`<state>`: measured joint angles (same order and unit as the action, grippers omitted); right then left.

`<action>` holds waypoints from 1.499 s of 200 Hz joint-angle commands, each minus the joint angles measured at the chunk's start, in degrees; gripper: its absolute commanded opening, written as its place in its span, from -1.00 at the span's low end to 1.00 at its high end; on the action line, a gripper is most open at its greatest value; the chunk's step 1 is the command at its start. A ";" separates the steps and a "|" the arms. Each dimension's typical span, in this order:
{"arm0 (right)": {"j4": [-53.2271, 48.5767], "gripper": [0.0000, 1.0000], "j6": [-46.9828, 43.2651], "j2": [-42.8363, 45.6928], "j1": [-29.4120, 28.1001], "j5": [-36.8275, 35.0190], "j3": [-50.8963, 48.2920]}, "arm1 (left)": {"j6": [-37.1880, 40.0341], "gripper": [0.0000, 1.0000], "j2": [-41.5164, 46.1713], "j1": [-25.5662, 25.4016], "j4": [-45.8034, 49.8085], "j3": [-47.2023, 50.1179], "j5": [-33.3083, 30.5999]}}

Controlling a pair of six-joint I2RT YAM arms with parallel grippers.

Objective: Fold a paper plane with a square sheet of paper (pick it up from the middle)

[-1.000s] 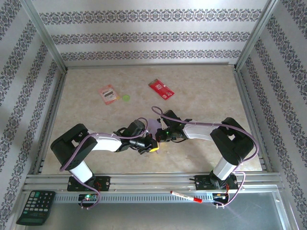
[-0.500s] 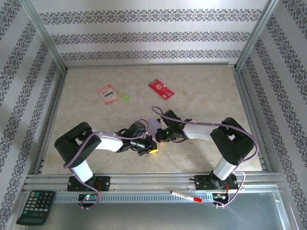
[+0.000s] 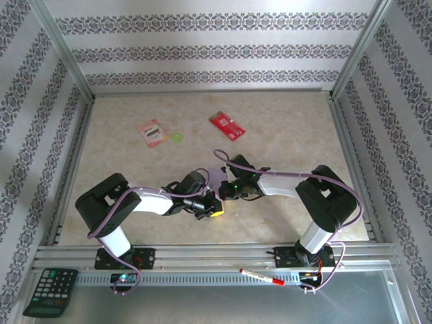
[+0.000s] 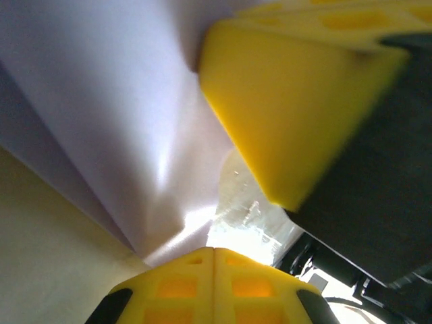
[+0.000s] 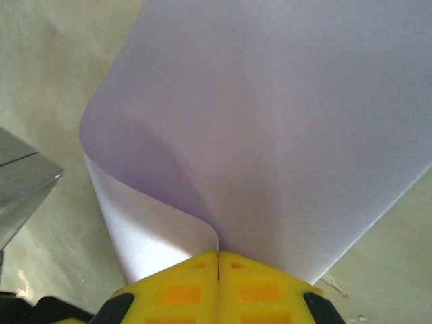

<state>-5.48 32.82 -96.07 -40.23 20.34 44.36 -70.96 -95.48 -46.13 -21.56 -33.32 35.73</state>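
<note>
Well nearer the arm bases than the red card (image 3: pixel 227 125), the square sheet of paper (image 5: pixel 270 121) curled.
On that near side, the right gripper (image 5: pixel 217 260) was clamped on the sheet's curled end; the left gripper (image 4: pixel 214 253) had its jaws pressed together at the sheet's edge, though I could not tell whether it pinched the paper.

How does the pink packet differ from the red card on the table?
The pink packet is pale pink with a white patch; the red card is deep red. The packet lies further left, the card nearer the middle. A small green object lies beside the packet, not the card. Both lie flat.
</note>
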 commanded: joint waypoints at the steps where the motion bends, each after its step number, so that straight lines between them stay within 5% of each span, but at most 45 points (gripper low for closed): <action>1: -5.06 -1.00 -1.12 -3.33 0.56 -3.00 -2.08 | 1.74 -1.00 2.77 -0.80 2.64 0.19 -0.30; 110: -5.36 -1.00 -1.14 -3.15 0.56 -3.02 -2.45 | -0.07 -1.00 -5.29 -1.17 -3.84 0.77 2.43; 175: -5.60 -1.00 -1.21 -3.02 0.64 -3.06 -2.35 | 3.49 -1.00 1.59 -1.50 5.08 -1.34 -0.23; 259: -5.55 -1.00 -1.11 -2.54 0.65 -3.20 -2.87 | 7.73 -1.00 -2.84 -3.57 16.90 -5.35 -3.98; 300: -5.58 -1.00 -1.18 -2.45 0.69 -3.23 -3.14 | 7.03 -1.00 -1.86 -3.70 13.47 -4.50 -3.09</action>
<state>-5.10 32.64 -96.05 -39.94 20.53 44.12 -65.43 -97.08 -48.82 -10.44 -38.20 33.82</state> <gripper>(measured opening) 0.040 0.049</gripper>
